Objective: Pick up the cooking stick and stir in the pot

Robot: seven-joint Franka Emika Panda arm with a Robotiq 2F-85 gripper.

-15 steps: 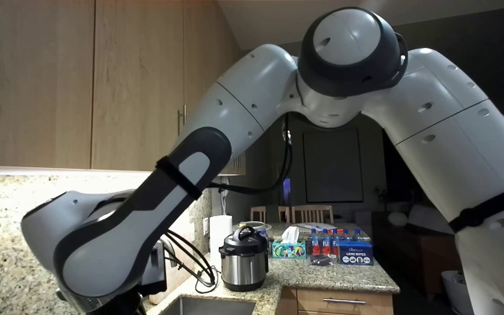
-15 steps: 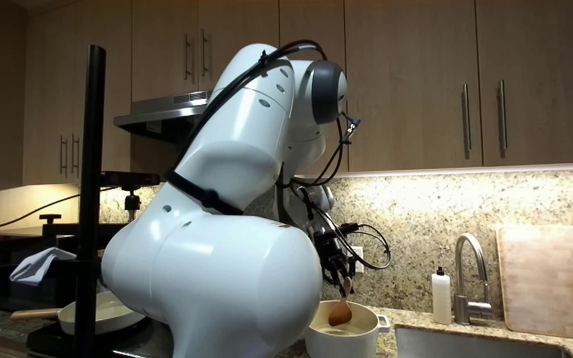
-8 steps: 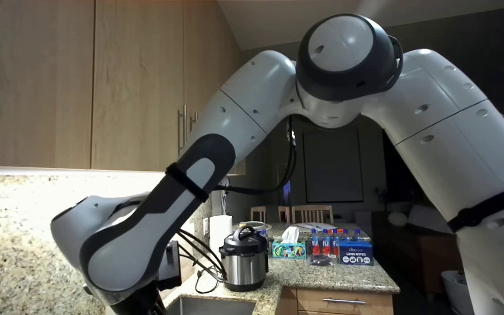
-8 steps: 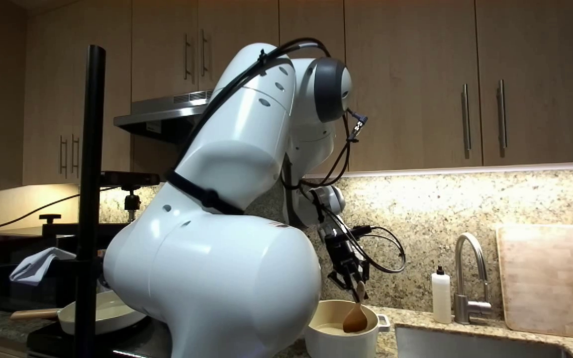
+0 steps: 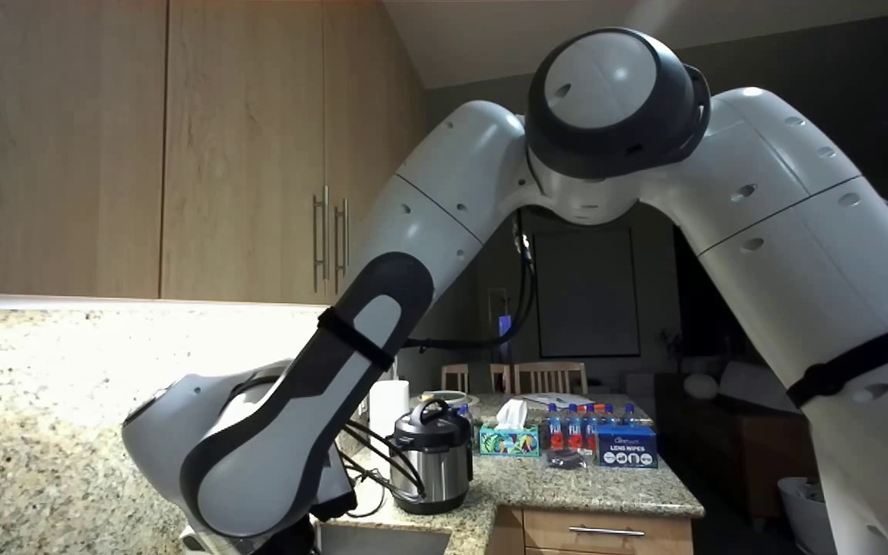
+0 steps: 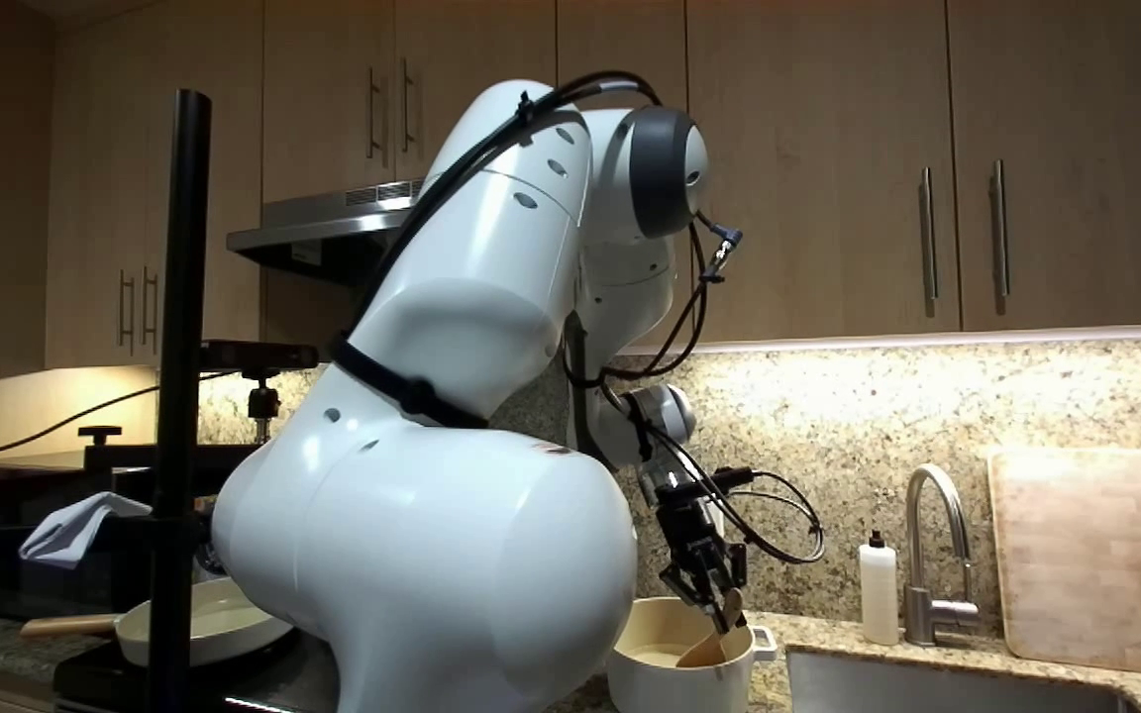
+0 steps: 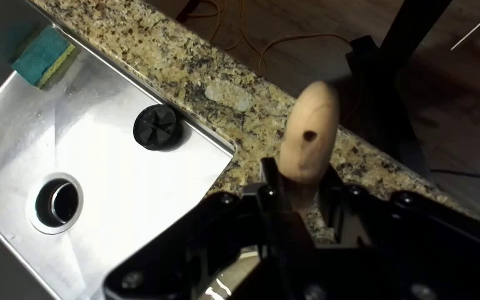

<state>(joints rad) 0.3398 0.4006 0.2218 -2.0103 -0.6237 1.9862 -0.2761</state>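
In an exterior view, the gripper (image 6: 727,622) held the wooden spoon (image 6: 703,652) tight, its wide end poking down toward 7 o'clock, inside the pot (image 6: 679,690).

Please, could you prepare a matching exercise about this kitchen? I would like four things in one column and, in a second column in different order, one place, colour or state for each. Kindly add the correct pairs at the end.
Column 1
1. wooden spoon
2. pot
3. sponge
4. cutting board

Column 2
A. teal and yellow
B. propped against the backsplash
C. held in the gripper
D. has the spoon's wide end inside it

Correct pairs: 1-C, 2-D, 3-A, 4-B
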